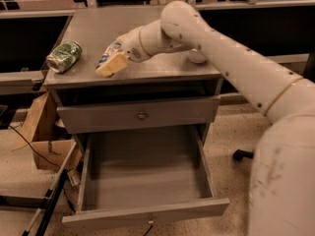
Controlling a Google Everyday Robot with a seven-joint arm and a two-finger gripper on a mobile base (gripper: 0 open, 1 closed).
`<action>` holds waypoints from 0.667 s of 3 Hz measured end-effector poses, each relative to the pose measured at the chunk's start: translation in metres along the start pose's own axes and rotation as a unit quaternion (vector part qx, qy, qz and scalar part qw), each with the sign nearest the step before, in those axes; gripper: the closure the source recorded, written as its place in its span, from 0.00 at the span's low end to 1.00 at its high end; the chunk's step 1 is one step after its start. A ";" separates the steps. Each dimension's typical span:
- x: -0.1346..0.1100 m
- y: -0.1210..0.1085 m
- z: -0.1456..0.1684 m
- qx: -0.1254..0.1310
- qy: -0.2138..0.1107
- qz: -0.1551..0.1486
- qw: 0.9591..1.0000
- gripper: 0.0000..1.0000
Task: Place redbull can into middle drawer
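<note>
While the arm reaches across the cabinet top (98, 26), the gripper (109, 65) sits low over its front-left part. Its tan fingers (116, 66) are clenched around the redbull can (105, 57), which lies tilted between them, its blue-and-white end showing at their upper left. Further left of the fingers, well apart, a green can (64, 56) lies on its side. Below the fingers, under the closed upper drawer (108, 116), the middle drawer (147, 213) stands pulled open.
</note>
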State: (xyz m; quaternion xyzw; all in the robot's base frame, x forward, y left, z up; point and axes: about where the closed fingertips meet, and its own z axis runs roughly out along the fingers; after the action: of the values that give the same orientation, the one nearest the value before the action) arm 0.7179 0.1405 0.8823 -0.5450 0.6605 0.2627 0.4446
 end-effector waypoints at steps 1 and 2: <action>-0.003 0.025 -0.035 0.005 0.015 -0.005 1.000 1.00; 0.005 0.060 -0.065 -0.005 0.040 -0.006 0.999 1.00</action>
State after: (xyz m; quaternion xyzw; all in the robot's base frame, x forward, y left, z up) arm 0.6406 0.0996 0.9000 -0.5612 0.6731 0.2413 0.4169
